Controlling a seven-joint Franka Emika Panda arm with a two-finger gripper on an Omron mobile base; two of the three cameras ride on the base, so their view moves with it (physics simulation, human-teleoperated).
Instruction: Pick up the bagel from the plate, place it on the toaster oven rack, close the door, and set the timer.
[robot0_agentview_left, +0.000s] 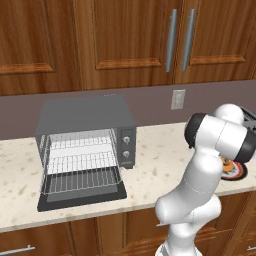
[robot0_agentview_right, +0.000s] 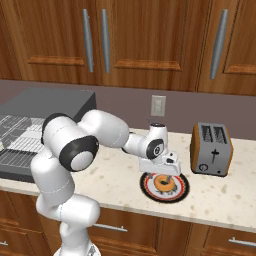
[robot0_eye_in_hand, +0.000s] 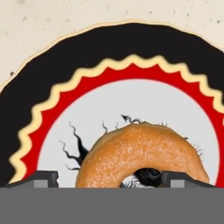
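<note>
Brown cupboards hang over a speckled bench (robot0_agentview_left: 160, 150). From the left base view, one toaster oven (robot0_agentview_left: 85, 145) stands with its door (robot0_agentview_left: 82, 195) dropped flat and one rack (robot0_agentview_left: 80, 179) drawn out. The right base view adds one silver toaster (robot0_agentview_right: 211, 148) and one plate (robot0_agentview_right: 181, 190) carrying one bagel (robot0_agentview_right: 163, 182). The hand view shows the tool (robot0_eye_in_hand: 109, 178) spread wide, one finger in the bagel's hole.

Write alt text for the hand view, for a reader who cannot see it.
A golden-brown bagel lies on the white centre of a round plate with red and black bands. The end effector is low over it, one dark fingertip to its left, the other at its hole. Speckled beige countertop lies beyond the plate.
</note>
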